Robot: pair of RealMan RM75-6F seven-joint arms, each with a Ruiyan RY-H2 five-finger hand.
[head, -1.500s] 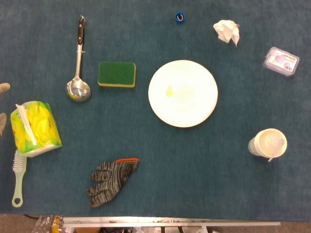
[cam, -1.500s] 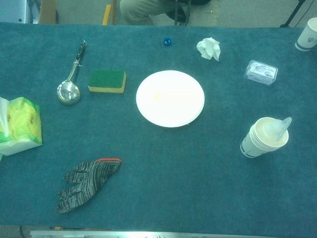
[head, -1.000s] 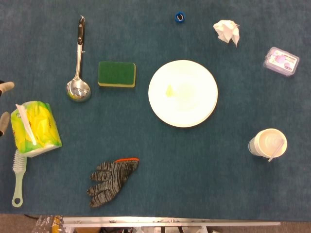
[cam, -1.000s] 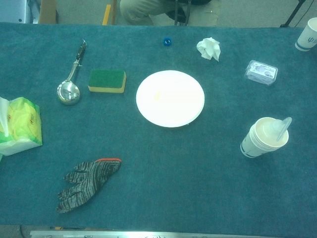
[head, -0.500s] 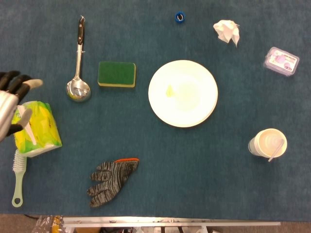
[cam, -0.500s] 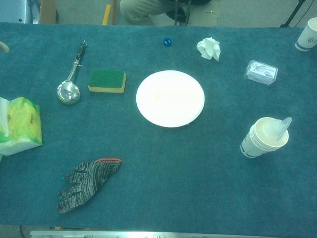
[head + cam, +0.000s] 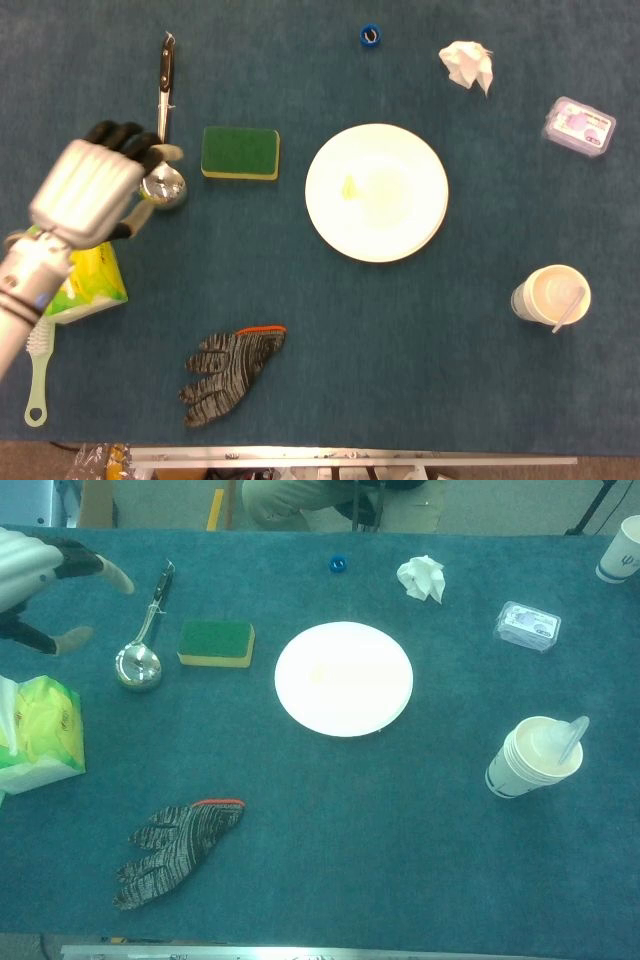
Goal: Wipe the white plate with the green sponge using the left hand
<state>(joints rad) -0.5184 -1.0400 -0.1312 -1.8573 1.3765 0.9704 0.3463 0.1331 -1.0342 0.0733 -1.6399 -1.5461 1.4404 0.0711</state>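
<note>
Left robot hand (image 7: 90,190) is hovering empty, fingers spread, near the table's left edge over the ladle (image 7: 161,185). Green sponge (image 7: 240,152) is lying just right of it, beside white plate (image 7: 376,192); should be lowering squarely, gripping sponge's long sides.

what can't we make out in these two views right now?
- Ladle: in the head view the left hand covers part of its bowl.
- Left hand: cut off by the left edge in the chest view.
- Brush: head view only, bristle end tucked behind the tissue pack.
- Right hand: in neither view.
- Lidded box: label too small to read.
</note>
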